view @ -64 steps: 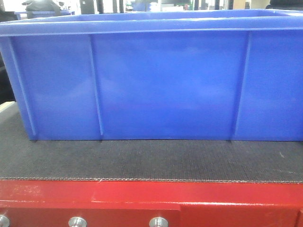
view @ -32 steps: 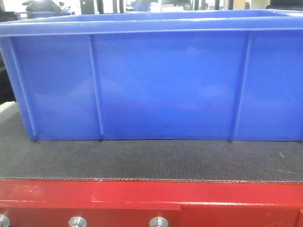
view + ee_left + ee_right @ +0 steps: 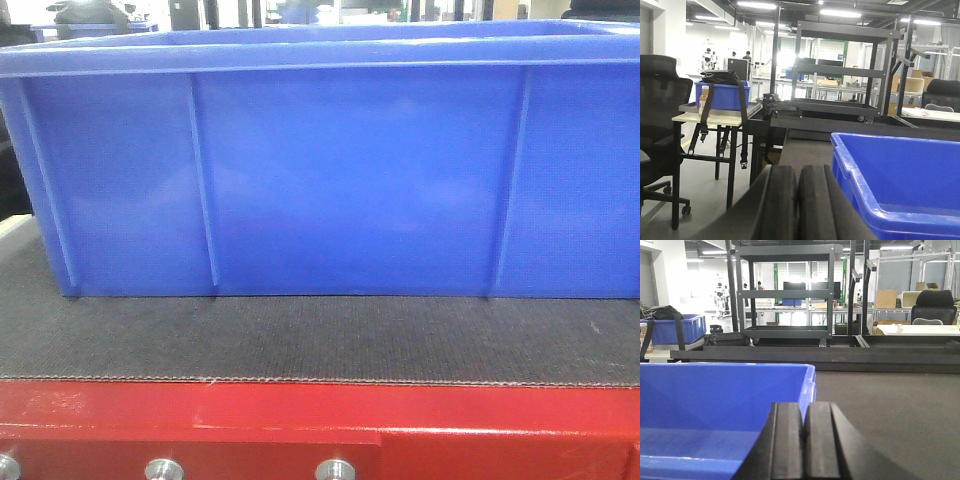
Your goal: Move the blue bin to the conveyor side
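Blue bin [image 3: 330,170] is seen resting flat on the dark woven conveyor belt [image 3: 320,340], long wall facing the front cam, set back a little from the red frame [image 3: 300,420] w/ silver bolts [image 3: 162,468] along its lower edge. Long axis of bin runs left–right across the front view, parallel to the frame edge. In left wrist view, left pincer [image 3: 799,200] is pressed shut, pads together w/ nothing between; bin's left end wall and rim [image 3: 860,200] lie just beside it, to its right. In right wrist view, right pincer [image 3: 804,440] is likewise clenched on nothing; bin's right end corner [image 3: 807,385] sits just ahead and to its left, open belt to the right. So bin is judged to be bracketed betw. both arms, one at each short end; neither arm is clearly nearer. Contact of either pincer w/ the walls cannot be told. Coming move is judged to turn on both ends being shifted together, else bin would yaw on the belt. Labels/writing: none legible on bin, belt or frame. Bkgd: second blue tub [image 3: 722,95] w/ black bag on a side counter, black shelving cart [image 3: 782,295].
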You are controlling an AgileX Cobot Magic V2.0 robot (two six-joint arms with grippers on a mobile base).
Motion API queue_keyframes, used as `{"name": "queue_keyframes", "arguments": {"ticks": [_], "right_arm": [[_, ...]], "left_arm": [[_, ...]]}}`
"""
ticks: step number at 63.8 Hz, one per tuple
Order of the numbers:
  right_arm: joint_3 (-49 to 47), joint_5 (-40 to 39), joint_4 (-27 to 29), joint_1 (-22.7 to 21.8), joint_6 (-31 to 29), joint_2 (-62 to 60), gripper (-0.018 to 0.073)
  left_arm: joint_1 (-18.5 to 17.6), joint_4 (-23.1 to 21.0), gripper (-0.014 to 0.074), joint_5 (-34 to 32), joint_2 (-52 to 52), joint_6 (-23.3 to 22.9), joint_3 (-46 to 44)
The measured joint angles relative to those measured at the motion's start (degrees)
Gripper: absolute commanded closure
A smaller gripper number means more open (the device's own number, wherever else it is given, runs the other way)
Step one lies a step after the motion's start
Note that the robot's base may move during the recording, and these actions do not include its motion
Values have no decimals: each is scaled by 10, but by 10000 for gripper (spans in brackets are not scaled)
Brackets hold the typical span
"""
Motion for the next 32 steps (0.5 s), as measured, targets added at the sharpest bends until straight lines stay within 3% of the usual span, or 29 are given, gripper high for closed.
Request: {"name": "queue_keyframes", "arguments": {"ticks": [32], "right_arm": [[36,-1,0,0,0,-63,648]], "left_arm": [[0,0,585,0,0,0,0]]}}
